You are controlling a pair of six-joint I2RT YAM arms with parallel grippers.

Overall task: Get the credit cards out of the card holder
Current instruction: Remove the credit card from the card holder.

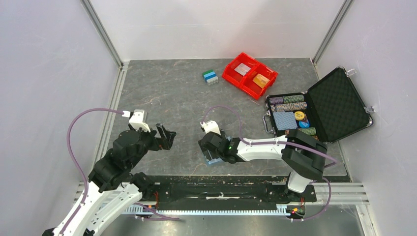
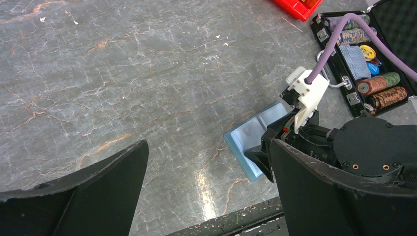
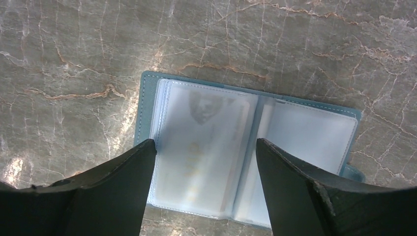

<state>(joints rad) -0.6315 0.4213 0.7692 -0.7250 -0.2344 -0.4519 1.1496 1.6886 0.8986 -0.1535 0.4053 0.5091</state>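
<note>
The light-blue card holder [image 3: 300, 132] lies spread open on the table near the front edge [image 1: 215, 160]. A pale card [image 3: 206, 142] with faint marks shows through its left frosted sleeve. My right gripper [image 3: 205, 142] hangs open just above that left panel, one finger at the panel's outer edge and the other at the fold, holding nothing. My left gripper [image 2: 209, 142] is open over bare table to the left of the holder [image 2: 251, 135]. In the red bin [image 1: 231, 74], an orange card [image 1: 260, 80] and a whitish card [image 1: 242, 69] lie one per compartment.
A small stack of green, blue and grey toy bricks sits left of the bin. An open black foam-lined case [image 1: 339, 101] with poker chips and a patterned deck stands at the right. The table's front rail runs just below the holder.
</note>
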